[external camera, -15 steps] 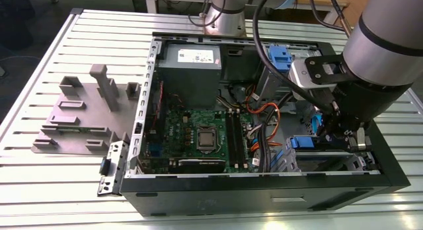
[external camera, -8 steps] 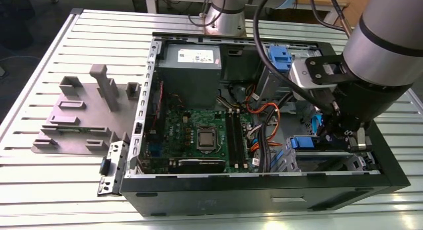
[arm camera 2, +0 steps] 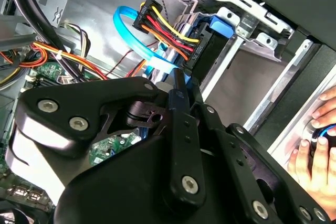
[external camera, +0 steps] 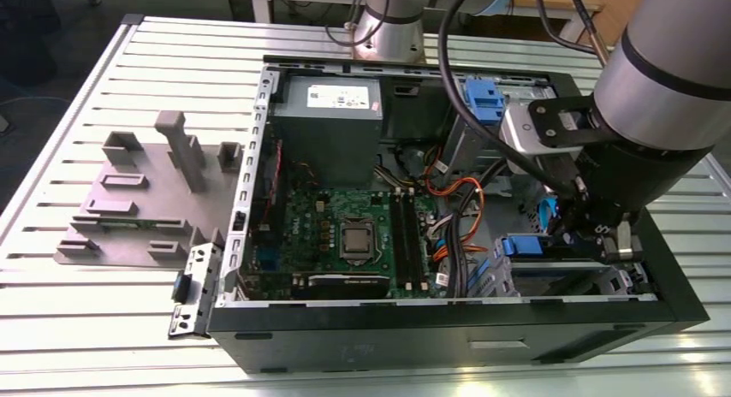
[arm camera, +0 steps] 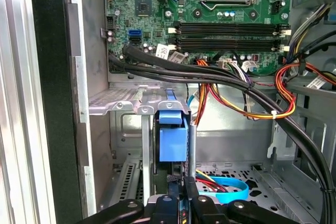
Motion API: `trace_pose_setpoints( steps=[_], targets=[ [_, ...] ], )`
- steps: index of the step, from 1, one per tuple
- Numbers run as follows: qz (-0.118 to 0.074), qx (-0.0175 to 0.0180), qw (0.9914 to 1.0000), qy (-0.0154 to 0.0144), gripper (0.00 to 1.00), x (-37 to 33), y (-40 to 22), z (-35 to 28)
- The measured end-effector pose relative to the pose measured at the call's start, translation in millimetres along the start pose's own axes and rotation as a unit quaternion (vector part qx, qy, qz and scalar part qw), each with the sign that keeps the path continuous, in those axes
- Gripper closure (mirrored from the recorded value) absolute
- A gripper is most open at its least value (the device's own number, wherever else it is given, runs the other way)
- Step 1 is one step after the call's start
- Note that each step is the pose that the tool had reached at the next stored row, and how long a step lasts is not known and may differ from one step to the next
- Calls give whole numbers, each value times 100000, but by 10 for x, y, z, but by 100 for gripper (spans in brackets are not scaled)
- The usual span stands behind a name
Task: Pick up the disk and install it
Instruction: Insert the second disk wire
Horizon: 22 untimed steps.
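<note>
The install step is in hand: the disk (arm camera: 172, 142) is seated edge-on in the drive cage (arm camera: 137, 103), with the tool (arm camera: 184, 199) clenched on the light-blue cable's plug end. Full seating must be confirmed.

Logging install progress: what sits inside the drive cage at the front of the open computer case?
In the first wrist view, a blue plastic latch stands upright between the bars of the drive cage. The second wrist view shows the disk in the cage, with cables plugged into it.
</note>
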<state>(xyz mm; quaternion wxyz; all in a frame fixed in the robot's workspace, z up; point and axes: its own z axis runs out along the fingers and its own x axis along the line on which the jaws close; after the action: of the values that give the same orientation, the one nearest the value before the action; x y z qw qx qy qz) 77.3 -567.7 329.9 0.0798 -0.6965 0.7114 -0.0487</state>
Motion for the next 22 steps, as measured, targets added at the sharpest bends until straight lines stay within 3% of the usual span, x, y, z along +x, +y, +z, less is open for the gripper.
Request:
trace_pose_setpoints(
  steps=[4,13,20,22],
  targets=[
    [50,-3,100000,-270,84,6,1,4],
    [78,-4,99999,-433,84,5,-4,-22],
    [240,-19,99991,-1313,84,25,-4,-21],
    [253,-23,99990,-1375,84,34,-4,-20]
  ],
)
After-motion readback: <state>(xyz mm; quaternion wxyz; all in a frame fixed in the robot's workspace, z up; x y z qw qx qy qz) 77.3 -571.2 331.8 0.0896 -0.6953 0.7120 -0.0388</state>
